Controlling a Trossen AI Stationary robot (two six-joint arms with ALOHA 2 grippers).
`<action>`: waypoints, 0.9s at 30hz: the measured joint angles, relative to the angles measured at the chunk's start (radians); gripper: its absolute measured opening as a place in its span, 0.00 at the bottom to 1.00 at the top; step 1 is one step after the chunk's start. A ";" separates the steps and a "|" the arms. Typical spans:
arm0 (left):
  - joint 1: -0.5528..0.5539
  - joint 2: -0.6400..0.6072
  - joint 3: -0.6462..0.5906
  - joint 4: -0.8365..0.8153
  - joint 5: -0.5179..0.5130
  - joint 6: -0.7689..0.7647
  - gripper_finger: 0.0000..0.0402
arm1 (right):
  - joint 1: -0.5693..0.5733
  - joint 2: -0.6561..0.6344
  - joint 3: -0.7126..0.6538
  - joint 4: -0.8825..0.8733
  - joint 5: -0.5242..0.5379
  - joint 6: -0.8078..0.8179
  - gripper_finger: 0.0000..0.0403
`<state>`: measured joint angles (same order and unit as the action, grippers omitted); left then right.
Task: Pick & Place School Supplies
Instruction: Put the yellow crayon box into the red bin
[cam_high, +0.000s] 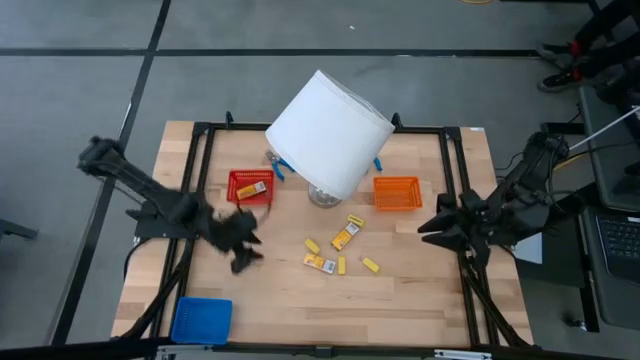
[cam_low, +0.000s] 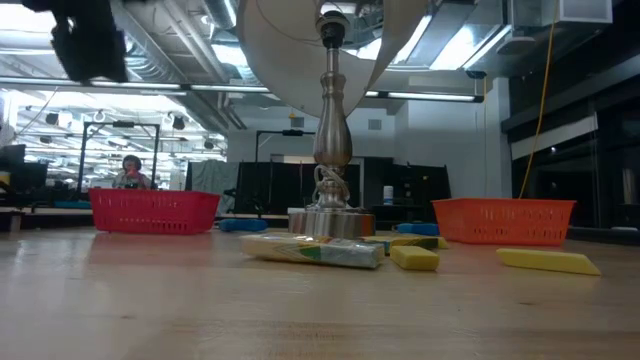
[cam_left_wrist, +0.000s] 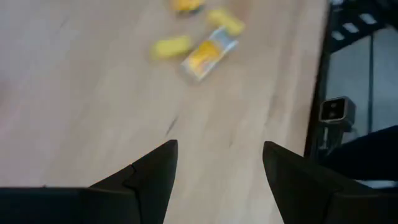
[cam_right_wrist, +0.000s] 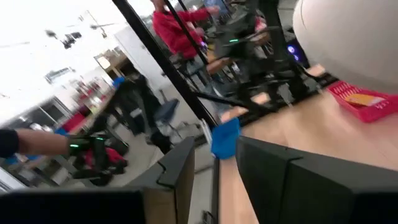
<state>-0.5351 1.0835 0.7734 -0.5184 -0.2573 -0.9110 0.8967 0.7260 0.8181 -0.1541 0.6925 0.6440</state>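
My left gripper (cam_high: 243, 250) hangs over the bare wood of the counter (cam_high: 150, 270), left of centre, and its jaws stand apart with nothing between them; my left wrist view shows both dark fingers (cam_left_wrist: 152, 171) spread over empty boards. Near the counter's front left corner lies a blue tray (cam_high: 201, 320). Behind my left gripper sits the red basket (cam_high: 250, 187) with one yellow packet (cam_high: 253, 188) inside.

The big white lampshade (cam_high: 328, 132) tilts over the middle rear of the counter and hides most of what lies under it; only a bit of a blue-handled tool (cam_high: 281, 168) shows at its left edge and another sliver of blue (cam_high: 378, 162) at its right. In front of the lamp the loose supplies lie scattered: a short yellow stick (cam_high: 313, 245), a labelled packet (cam_high: 320, 263), a second packet (cam_high: 346, 235), a small yellow piece (cam_high: 356, 220), another stick (cam_high: 341, 265) touching the first packet's right end, and a last stick (cam_high: 370, 265) a little apart. From the low view these overlap, so I cannot separate them all.

The orange basket (cam_high: 397, 193) stands right of the lamp; I see nothing in it. My right gripper (cam_high: 432, 229) waits at the counter's right side, jaws apart and empty.
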 joint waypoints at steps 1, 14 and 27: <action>-0.040 0.050 0.000 0.045 -0.049 0.034 0.58 | 0.000 0.009 0.000 -0.004 0.000 0.000 0.30; 0.129 0.580 0.000 0.628 0.038 0.540 0.65 | 0.000 0.058 0.000 0.022 0.036 0.036 0.30; 0.290 0.681 0.000 0.710 0.272 0.792 0.66 | 0.002 0.071 0.000 0.057 0.058 0.034 0.30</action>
<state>-0.2449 1.7649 0.7734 0.1913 0.0143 -0.1188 0.8986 0.7965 0.8181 -0.0975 0.7502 0.6781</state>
